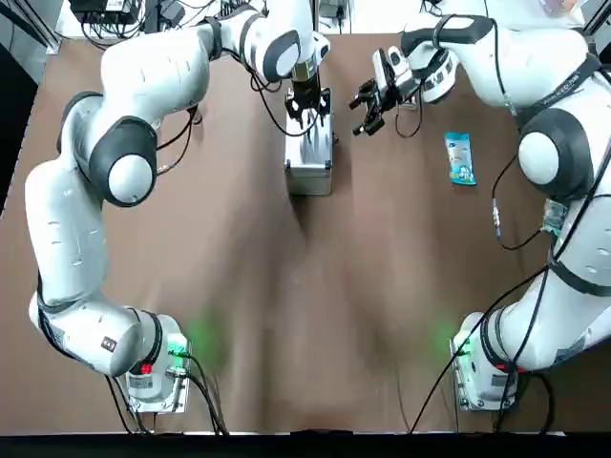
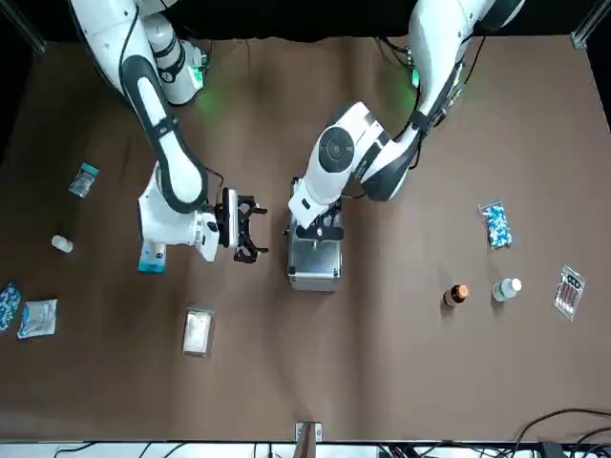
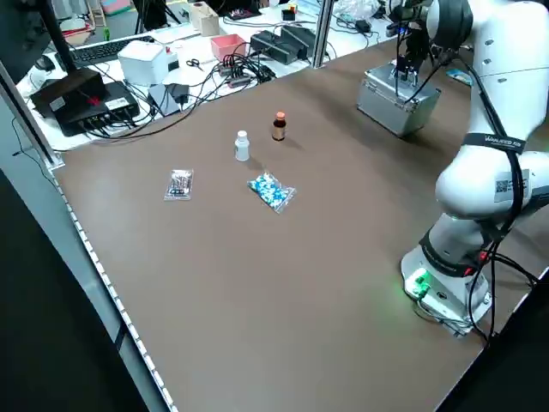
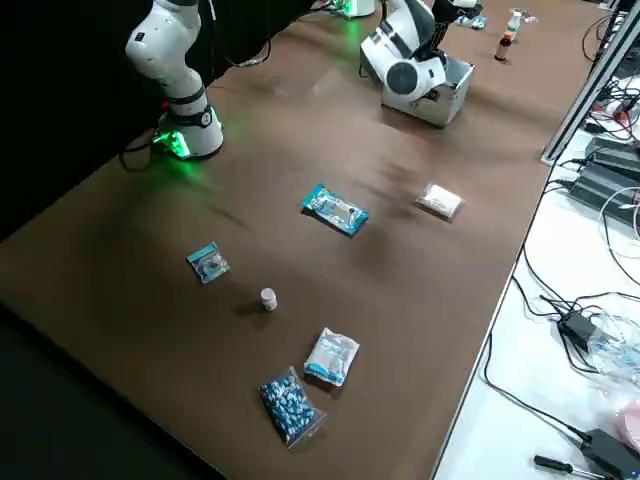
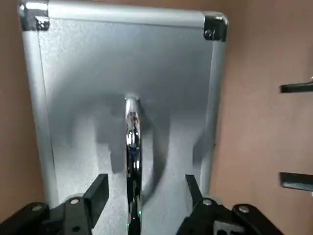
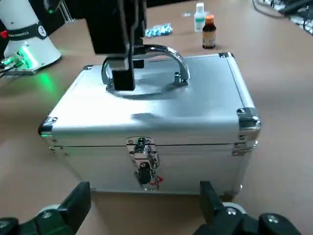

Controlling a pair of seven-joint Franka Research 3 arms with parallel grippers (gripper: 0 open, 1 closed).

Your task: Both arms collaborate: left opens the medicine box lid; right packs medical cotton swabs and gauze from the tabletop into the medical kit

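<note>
The silvery medical kit (image 1: 309,164) stands at the table's far middle. Its medicine box lid (image 5: 88,83) is down, and the front latch (image 6: 142,161) hangs over the seam. My left gripper (image 5: 144,193) is open just above the lid, one finger on either side of the slim handle (image 5: 132,142), not touching it. My right gripper (image 6: 144,200) is open, about level with the lid, beside the kit on its latch side. The teal medical cotton swabs (image 1: 460,157) lie on the tabletop (image 1: 315,315) to the right of that gripper. The white gauze (image 2: 198,331) lies farther out, past the right gripper.
A brown bottle (image 2: 458,296), a white bottle (image 2: 506,289), a blue-dotted pouch (image 2: 495,226) and a clear bag (image 2: 569,289) lie on my left side. A small teal packet (image 2: 84,179), another white bottle (image 2: 62,244) and two pouches (image 2: 38,318) lie far right.
</note>
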